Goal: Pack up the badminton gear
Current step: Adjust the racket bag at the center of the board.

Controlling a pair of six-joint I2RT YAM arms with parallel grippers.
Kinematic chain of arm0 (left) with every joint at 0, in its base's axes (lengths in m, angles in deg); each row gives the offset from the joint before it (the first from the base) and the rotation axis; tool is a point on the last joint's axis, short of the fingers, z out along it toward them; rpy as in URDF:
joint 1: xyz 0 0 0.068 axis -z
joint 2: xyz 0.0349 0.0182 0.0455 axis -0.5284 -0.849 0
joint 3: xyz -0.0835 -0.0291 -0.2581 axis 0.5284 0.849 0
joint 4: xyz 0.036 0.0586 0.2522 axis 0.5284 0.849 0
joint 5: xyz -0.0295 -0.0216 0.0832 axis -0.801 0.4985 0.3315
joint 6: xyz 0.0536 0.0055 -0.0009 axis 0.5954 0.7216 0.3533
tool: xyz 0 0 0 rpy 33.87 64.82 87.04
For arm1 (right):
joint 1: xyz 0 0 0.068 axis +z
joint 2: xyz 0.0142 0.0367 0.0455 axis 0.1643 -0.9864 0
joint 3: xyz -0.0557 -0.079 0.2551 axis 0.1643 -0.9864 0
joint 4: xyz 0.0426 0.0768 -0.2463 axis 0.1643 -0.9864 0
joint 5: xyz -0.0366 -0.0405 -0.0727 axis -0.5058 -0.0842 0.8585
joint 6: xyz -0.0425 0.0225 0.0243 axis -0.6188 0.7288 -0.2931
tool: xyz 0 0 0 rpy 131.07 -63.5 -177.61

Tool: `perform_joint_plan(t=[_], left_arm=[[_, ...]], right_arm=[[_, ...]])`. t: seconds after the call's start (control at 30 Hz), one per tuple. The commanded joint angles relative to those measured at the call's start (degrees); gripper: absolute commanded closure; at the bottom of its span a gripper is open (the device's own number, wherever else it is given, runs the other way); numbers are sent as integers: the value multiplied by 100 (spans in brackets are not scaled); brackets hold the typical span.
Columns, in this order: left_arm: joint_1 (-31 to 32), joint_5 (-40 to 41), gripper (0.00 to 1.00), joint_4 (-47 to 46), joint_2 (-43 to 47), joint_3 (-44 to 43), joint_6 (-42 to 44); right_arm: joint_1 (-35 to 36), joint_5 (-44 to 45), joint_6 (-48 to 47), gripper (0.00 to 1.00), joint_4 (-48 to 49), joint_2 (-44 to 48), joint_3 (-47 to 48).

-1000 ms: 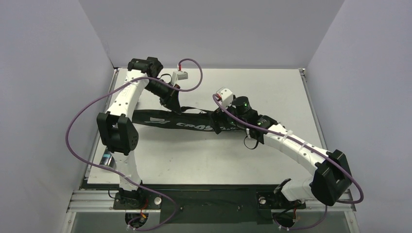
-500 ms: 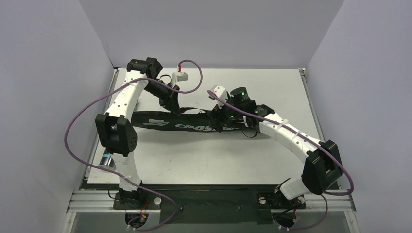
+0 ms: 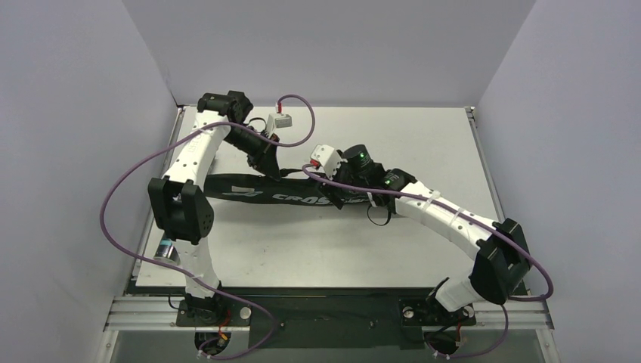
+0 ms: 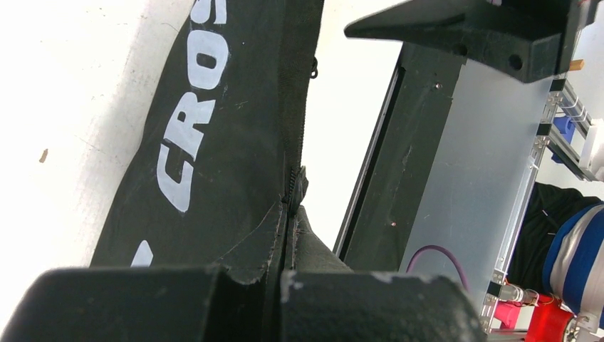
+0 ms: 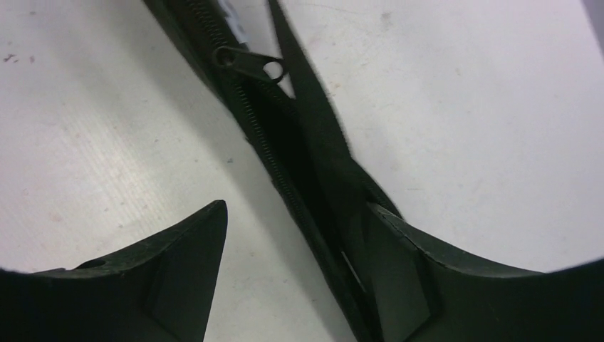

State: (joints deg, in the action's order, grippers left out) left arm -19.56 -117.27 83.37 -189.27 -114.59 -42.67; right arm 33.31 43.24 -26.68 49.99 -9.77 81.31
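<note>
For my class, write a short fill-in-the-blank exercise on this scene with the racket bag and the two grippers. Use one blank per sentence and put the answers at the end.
1. The racket bag held up on its edge is ____ with white lettering.
2. The left gripper is ____ on the bag's zippered edge.
3. The right gripper stands ____ across the bag's zipper line, with the zipper pull ahead of its fingers.

Missing words: black; shut; open

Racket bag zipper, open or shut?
Partly open. Right wrist view: zipper pull sits partway along the racket bag, teeth gaping on its near side.
</note>
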Motion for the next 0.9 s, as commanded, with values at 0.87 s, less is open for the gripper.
perform_joint_plan(t=[0.87], left_arm=[[9, -153, 100, 235, 485, 139, 249]], right_arm=[[-447, -478, 870, 34, 1290, 563, -297]])
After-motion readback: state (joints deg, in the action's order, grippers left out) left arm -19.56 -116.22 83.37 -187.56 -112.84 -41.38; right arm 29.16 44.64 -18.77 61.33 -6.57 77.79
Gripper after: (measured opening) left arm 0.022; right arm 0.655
